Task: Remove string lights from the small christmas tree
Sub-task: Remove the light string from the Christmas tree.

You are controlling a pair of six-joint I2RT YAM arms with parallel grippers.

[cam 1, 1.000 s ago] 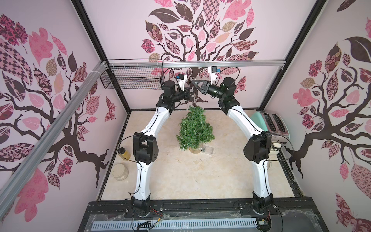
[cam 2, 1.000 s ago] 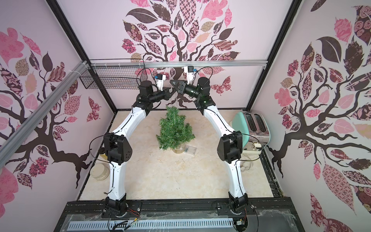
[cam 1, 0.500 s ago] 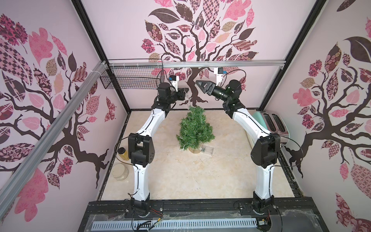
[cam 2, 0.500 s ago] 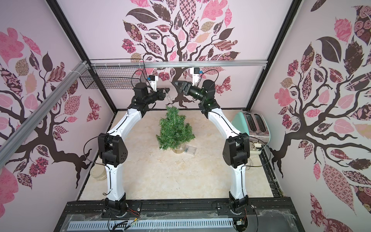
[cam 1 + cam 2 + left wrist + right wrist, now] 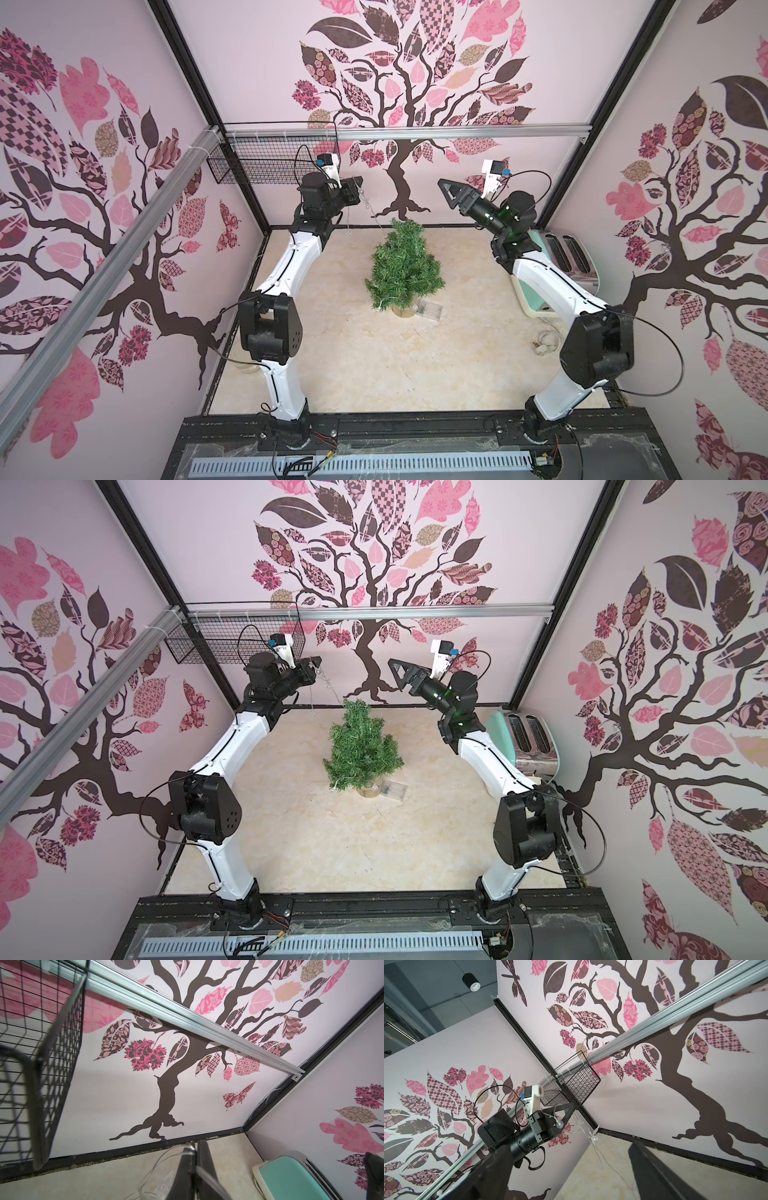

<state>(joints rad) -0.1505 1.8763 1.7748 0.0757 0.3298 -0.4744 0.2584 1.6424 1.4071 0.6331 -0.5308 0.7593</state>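
Observation:
The small christmas tree [image 5: 403, 266] [image 5: 361, 750] stands upright mid-table on its tan base. My left gripper [image 5: 357, 183] [image 5: 318, 663] is raised left of the treetop and is shut on the string lights [image 5: 369, 204] [image 5: 329, 684]. Their thin wire with clear bulbs slants down from it into the treetop. In the left wrist view the shut gripper [image 5: 196, 1147] pinches the wire, and a loop of the lights [image 5: 153, 1167] hangs beside it. My right gripper [image 5: 446, 187] [image 5: 395, 665] hangs open and empty, right of the treetop. The lights' clear box [image 5: 430, 309] lies by the tree's base.
A mint toaster [image 5: 561, 257] [image 5: 528, 737] stands at the right edge, with a white cord [image 5: 544, 345] in front of it. A black wire basket [image 5: 266, 162] [image 5: 571, 1088] hangs on the back rail, just behind the left gripper. A jar [image 5: 249, 368] sits by the left wall.
The right gripper has opened, let go of the wire and drawn back to the right. The left gripper has moved left toward the basket, still holding the lights.

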